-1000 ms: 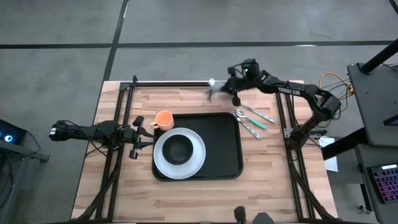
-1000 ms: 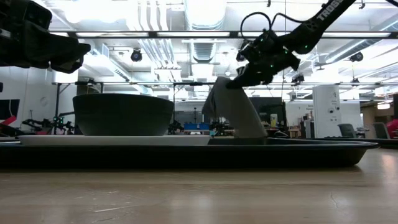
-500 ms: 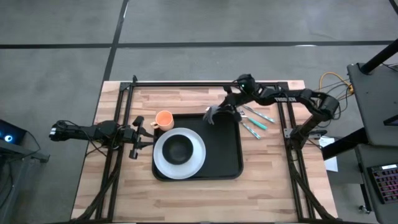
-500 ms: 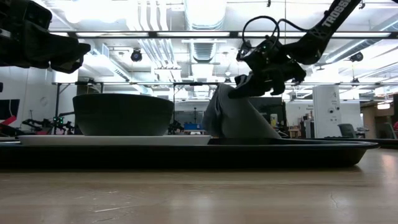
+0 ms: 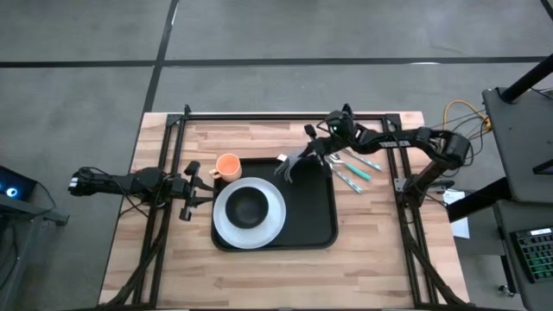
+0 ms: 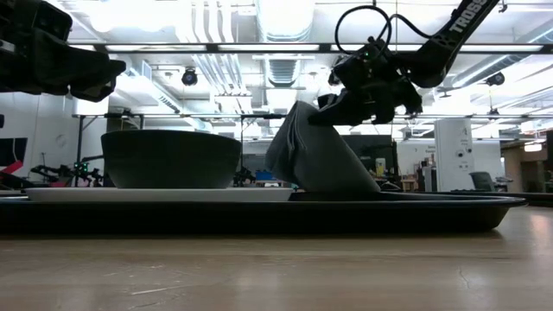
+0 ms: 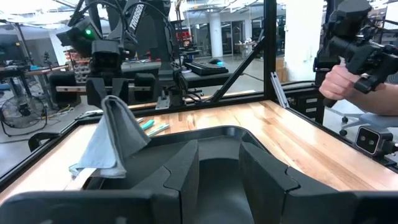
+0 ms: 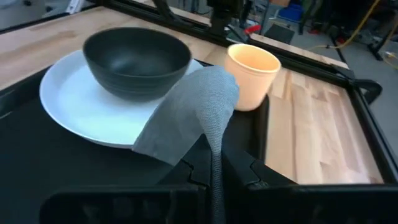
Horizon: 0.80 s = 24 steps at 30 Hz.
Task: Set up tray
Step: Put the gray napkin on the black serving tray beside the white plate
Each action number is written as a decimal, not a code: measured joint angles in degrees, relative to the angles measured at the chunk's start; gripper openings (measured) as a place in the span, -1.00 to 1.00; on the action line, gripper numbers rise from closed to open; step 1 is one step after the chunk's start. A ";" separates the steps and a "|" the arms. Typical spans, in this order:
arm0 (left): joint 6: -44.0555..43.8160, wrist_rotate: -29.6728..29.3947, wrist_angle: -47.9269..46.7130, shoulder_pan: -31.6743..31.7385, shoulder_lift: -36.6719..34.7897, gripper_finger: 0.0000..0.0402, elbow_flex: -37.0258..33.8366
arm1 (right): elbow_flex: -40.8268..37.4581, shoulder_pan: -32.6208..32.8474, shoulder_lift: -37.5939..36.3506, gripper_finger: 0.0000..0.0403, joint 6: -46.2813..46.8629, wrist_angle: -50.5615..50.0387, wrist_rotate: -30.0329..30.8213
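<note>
L gripper (image 5: 200, 185) sits raised at the table's left edge, just beside the tray; fingers apart, grasping nothing. Table (image 5: 259, 268) is pale wood planks w/ black metal rails round it.

Cup (image 5: 227, 165): small, round, matte orange-cream, upright in the tray, at its far-left corner.

Tray (image 5: 315, 207): big black rectangle, rounded corners, low raised rim, smooth dull surface. It lies flat mid-table, wider than what it carries. On its left half a round white plate (image 5: 268, 226), glossy, w/ a small dark bowl (image 5: 249, 206) centred on it; bowl is matte, deep, round.

Cloth (image 5: 294, 161): grey, woven, soft, hanging in a draped cone from the R gripper, lower edge resting on the tray's far side near the rim. In the R wrist view its knit texture shows clearly.

R gripper (image 5: 321, 147) is above the tray's far-right part, clenched on the cloth's top.

Right of the tray on the wood: cutlery (image 5: 352, 169) w/ teal handles, metal ends, lying slanted side by side.
</note>
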 joint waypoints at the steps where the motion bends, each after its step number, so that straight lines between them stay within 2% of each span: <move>1: 0.00 0.01 0.00 0.00 0.00 -0.52 0.00 | -0.03 0.47 0.00 -0.96 -0.14 -0.01 0.01; 9: 0.00 0.02 -0.01 0.00 0.00 -0.52 0.00 | -0.07 3.15 0.00 -0.96 -1.79 -0.13 -0.37; 24: 0.00 0.00 -0.01 -0.01 -0.01 -0.52 0.00 | -1.79 6.81 0.02 -0.96 -3.58 -0.22 -6.56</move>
